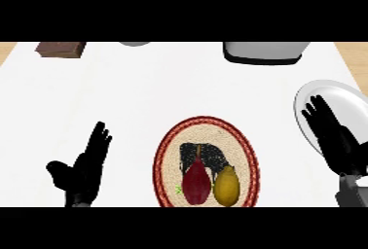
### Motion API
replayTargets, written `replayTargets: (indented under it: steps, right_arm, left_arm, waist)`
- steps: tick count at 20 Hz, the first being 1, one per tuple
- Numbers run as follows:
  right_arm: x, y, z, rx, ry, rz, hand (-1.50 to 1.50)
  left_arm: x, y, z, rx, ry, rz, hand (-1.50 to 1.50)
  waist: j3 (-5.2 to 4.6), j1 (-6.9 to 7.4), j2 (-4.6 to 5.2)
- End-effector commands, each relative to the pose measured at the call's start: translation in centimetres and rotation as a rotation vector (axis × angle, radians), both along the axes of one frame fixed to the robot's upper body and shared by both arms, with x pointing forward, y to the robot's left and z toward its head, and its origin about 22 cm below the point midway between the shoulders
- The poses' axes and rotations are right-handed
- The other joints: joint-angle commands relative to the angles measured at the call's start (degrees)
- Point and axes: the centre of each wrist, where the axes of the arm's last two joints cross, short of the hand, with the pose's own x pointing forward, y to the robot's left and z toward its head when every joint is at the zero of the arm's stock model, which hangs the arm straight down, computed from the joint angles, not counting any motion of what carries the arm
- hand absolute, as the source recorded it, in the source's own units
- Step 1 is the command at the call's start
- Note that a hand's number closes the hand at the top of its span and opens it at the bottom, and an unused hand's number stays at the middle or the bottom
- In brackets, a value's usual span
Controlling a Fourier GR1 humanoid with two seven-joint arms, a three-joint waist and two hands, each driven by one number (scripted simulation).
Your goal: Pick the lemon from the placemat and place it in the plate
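Looking down at the white desk [179,82], you see at the far left edge a small brown block [61,49] sitting near the back corner. Nearer to you on that side, the left hand [81,168] stands upright, its fingers [98,141] straight and held close together, the thumb out to the side, touching nothing. A grey round object [134,43] peeks in at the back edge, only partly visible.

Toward the middle, close to the front, you find the oval woven placemat [167,151] with its red-banded rim. On it lie three things: a dark, black patch [205,154] that you cannot identify, a dark red elongated item [195,181] lying over its lower part, and just to the right of that, nearly touching it, the yellow lemon [226,186], resting on the placemat's front right part.

At the back right stands a light grey appliance with a dark base [262,51], cut off by the view's top. Further right, the white plate [343,104] lies near the desk's right edge, well apart from the lemon. The right hand [336,141] hangs over the plate's near left part, fingers [316,113] straight and slightly spread, holding nothing.
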Motion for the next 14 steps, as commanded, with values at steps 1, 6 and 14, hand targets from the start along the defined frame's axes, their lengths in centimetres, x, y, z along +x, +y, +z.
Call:
replayTargets:
  steps: [1, 6, 14]
  right_arm:
    - [0.6, 3.8, 0.7, -0.019, -0.029, 0.062, 1.50]
    - [-0.8, 12.1, 6.6, 0.099, -0.258, 0.298, 1.50]
    - [-5.4, 9.9, 0.3, -0.323, -0.289, -0.108, 1.50]
  left_arm:
    - [-0.1, -0.7, -0.5, -0.002, 0.017, -0.008, 0.00]
    - [2.4, 4.7, 1.7, 0.258, 0.035, 0.056, 0.00]
    - [1.9, 4.0, 0.7, 0.203, 0.094, 0.042, 0.00]
  waist:
    - [2.71, -0.11, -0.99]
    - [2.72, -1.30, -1.61]
    - [3.12, -3.76, -1.31]
